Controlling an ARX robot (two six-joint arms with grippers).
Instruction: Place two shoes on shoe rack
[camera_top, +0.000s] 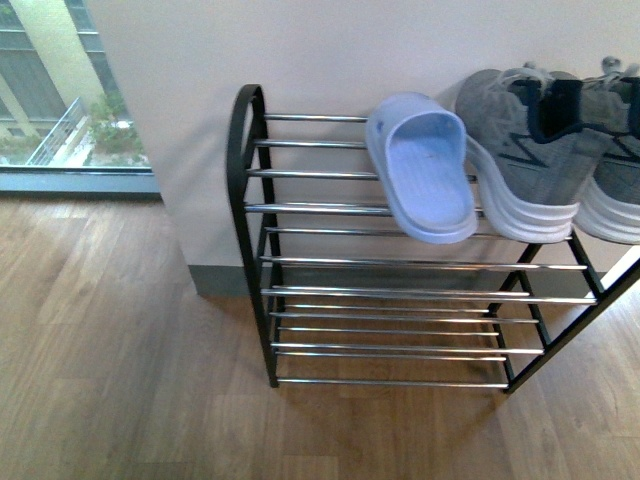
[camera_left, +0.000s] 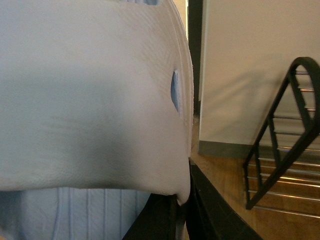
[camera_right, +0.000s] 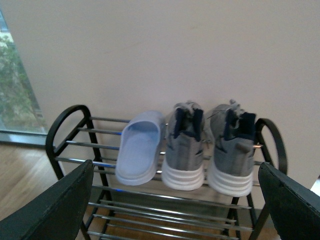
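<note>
Shoe rack (camera_top: 262, 262): standing on the wooden floor (camera_top: 110, 360) against the pale wall (camera_top: 320, 50), its black arched side frame carrying several tiers of chrome bars
Left sneaker (camera_right: 184, 147): sitting on the top tier, heel facing outward and toe toward the wall, just beside the slide sandal
Right sneaker (camera_right: 231, 152): resting on the top tier next to the first sneaker, heel out as well, close to the rack's far arched end
Slide sandal on the rack (camera_top: 422, 165): light blue, lying on the top tier with its sole partly overhanging the front bar, its edge touching the nearer sneaker
Right hand (camera_right: 175, 205): hanging in front of the rack with its two dark fingers (camera_right: 50, 210) spread wide apart, gripping nothing
Left hand (camera_left: 175, 220): showing only as dark parts low in the left wrist view; it is closed on the second slide sandal
Second slide sandal (camera_left: 90, 95): a pale blue-white one filling most of the left wrist view, very close to the camera, blocking the left and middle but leaving wall, floor and one end of the rack in sight at the right
Window (camera_top: 50, 90): showing at the left of the front view, beside the wall
</note>
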